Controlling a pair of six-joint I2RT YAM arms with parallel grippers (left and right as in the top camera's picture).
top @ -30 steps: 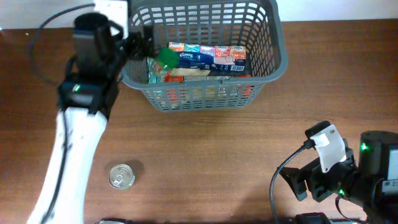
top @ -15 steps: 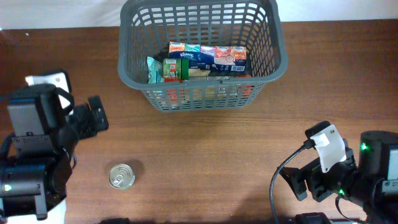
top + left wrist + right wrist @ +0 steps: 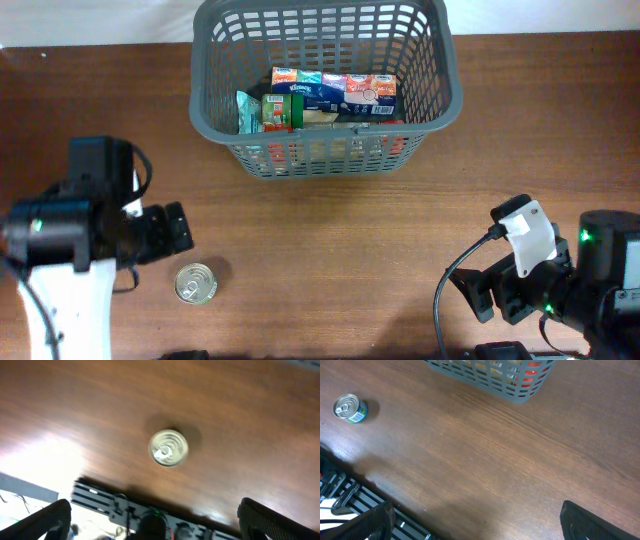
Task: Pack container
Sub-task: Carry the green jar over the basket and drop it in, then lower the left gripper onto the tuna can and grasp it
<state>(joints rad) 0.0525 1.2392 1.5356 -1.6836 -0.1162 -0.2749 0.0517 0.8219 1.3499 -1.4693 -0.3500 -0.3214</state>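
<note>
Overhead: the container [image 3: 325, 158] sits far centre on the table [image 3: 350, 250] with cartons [image 3: 333, 90] inside; the left gripper [image 3: 178, 228] hovers near left, just beside a tin can [image 3: 195, 283]. Left wrist: jaws spread wide and empty, the can beyond them. Right wrist: the right gripper [image 3: 476, 509] gapes empty, the container far off

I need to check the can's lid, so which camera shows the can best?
The left wrist view: the can sits near centre, largest, lid up. Overhead shows it small; the right wrist view, small at the left edge, label side showing.
</note>
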